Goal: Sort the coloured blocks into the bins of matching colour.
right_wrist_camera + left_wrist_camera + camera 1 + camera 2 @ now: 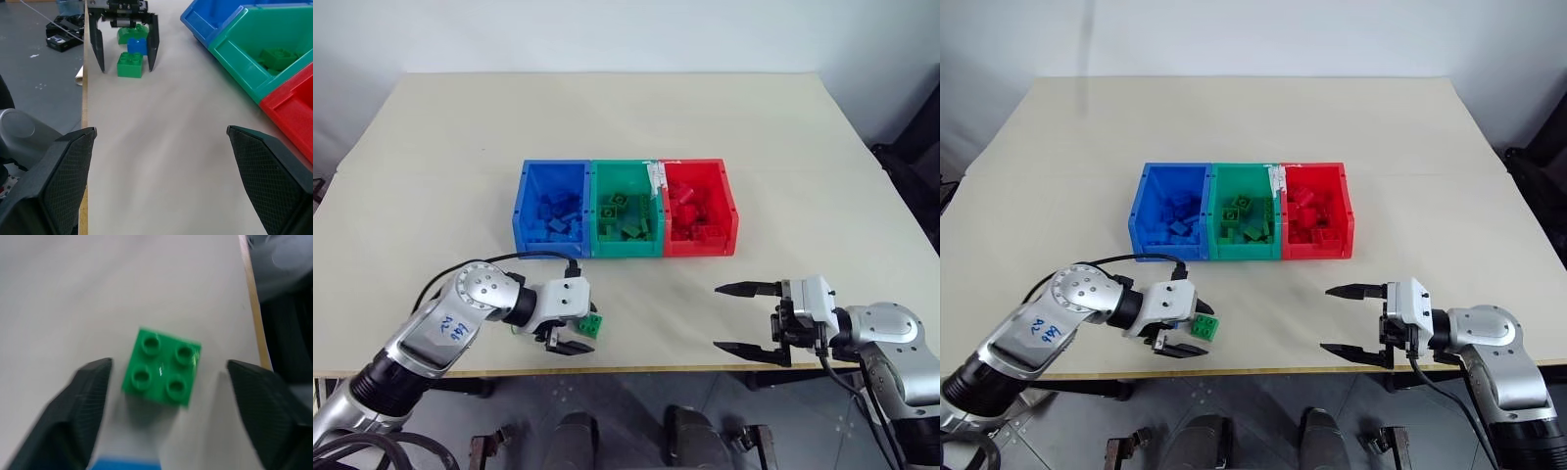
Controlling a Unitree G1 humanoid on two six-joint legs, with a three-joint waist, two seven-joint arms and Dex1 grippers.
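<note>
Left gripper [164, 377] fingers straddle green block [162, 367], gaps both sides, no contact. Right gripper [744, 318] spread wide, empty.

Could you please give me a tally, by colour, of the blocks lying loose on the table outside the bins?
Green blocks: 2
Blue blocks: 1
Total: 3 loose blocks, all clustered near the table's front edge; the right wrist view shows the rear two partly hidden behind the front green one.
</note>
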